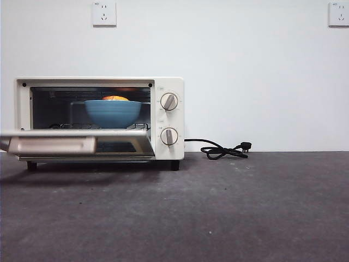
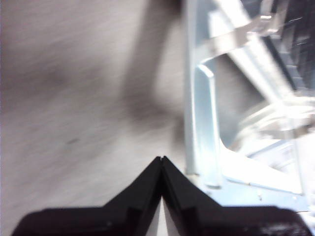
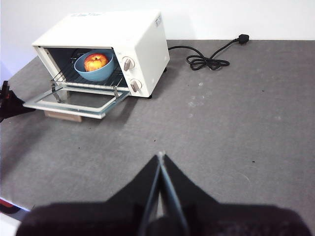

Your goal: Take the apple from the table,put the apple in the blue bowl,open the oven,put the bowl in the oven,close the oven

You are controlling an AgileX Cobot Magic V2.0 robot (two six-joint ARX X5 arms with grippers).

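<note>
The oven (image 1: 169, 87) stands at the back left of the table (image 1: 229, 207), its glass door (image 1: 71, 132) folded down about level. On the rack inside sits the blue bowl (image 1: 113, 113) with the apple (image 1: 115, 98) in it; the right wrist view shows both, bowl (image 3: 98, 74) and apple (image 3: 96, 62). My left gripper (image 2: 161, 158) is shut on nothing, low beside the lowered door's edge (image 2: 199, 123); its black tip (image 3: 7, 101) shows left of the door. High over the table's middle, my right gripper (image 3: 161, 156) is shut and empty. Neither arm shows in the front view.
The oven's black cord and plug (image 1: 223, 150) lie on the table to the right of the oven, against the wall. Two wall sockets (image 1: 104, 13) (image 1: 338, 13) sit high on the white wall. Bare grey table stretches across the front and right.
</note>
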